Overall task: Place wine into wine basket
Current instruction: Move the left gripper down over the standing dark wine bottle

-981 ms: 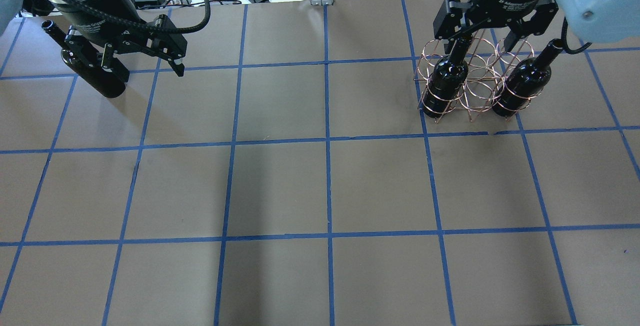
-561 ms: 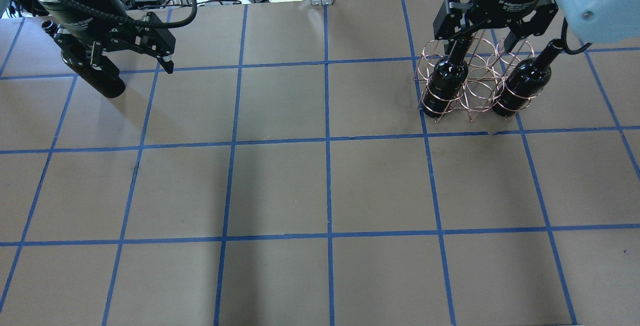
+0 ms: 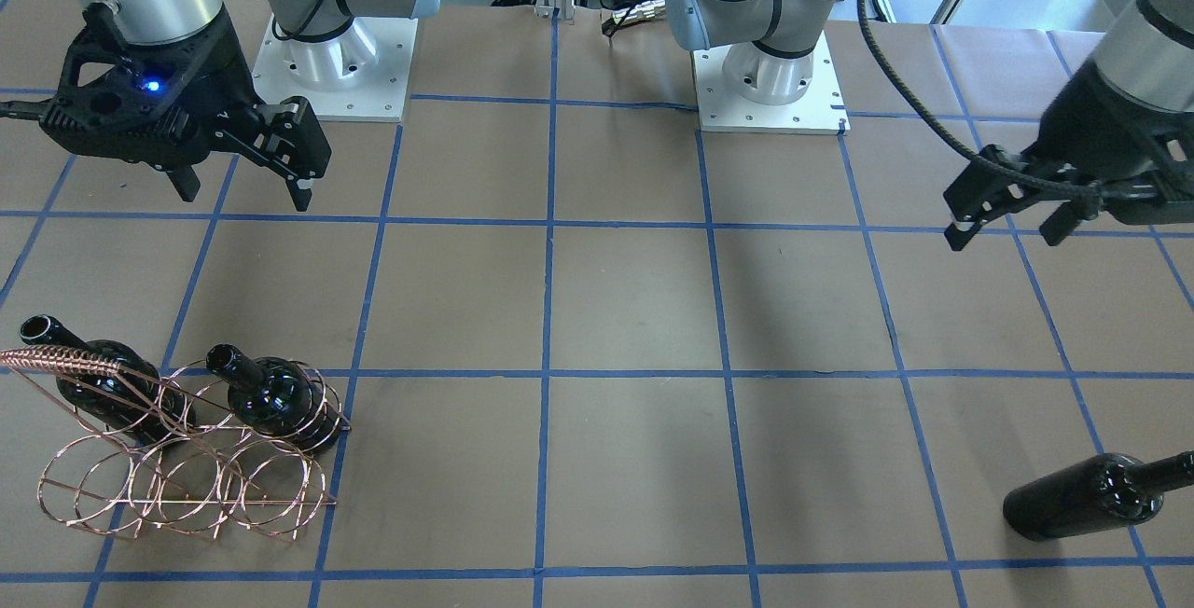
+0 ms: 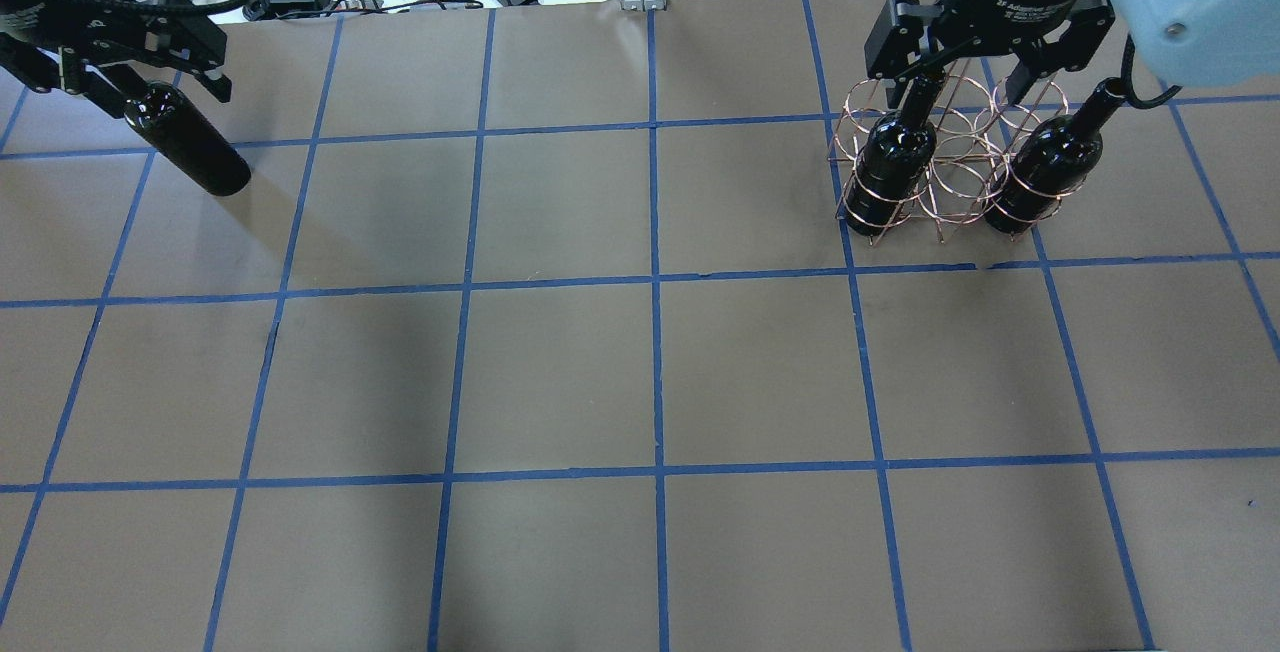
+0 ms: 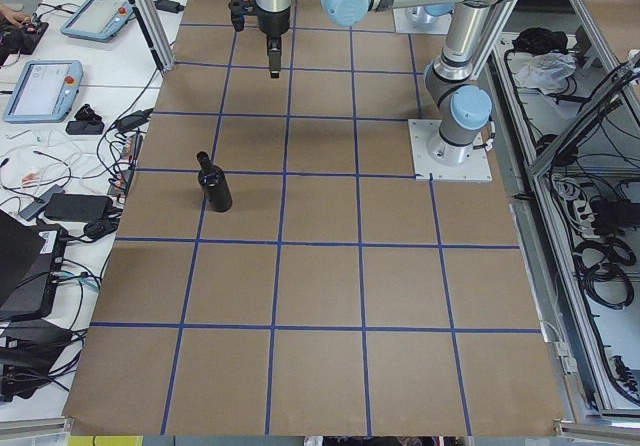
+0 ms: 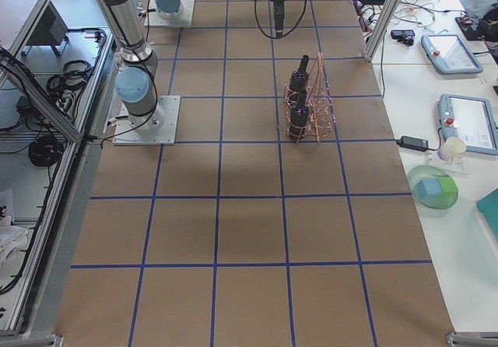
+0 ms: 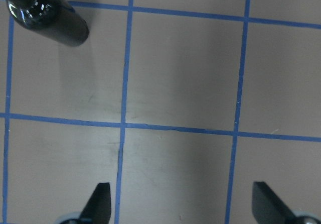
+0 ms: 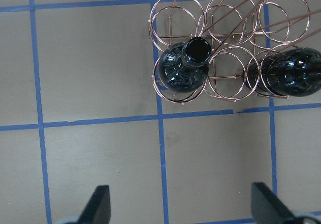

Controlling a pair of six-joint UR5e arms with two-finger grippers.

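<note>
- Left wrist-mounted view: my left claw [image 7: 183, 209] hangs with its fingers spread wide, gripping nothing.
- I see the wine [image 7: 47, 13] upright on the surface [image 7: 180, 78], off past one fingertip and well apart from it.
- My right claw [image 8: 183, 209] is also spread; the wine basket [image 3: 65, 363], holding two other bottles [image 8: 183, 71], sits below and ahead of it.

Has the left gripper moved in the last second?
Yes. In the overhead view the left gripper has slid left and toward the far edge, relative to the lone wine bottle, which stayed put.
</note>
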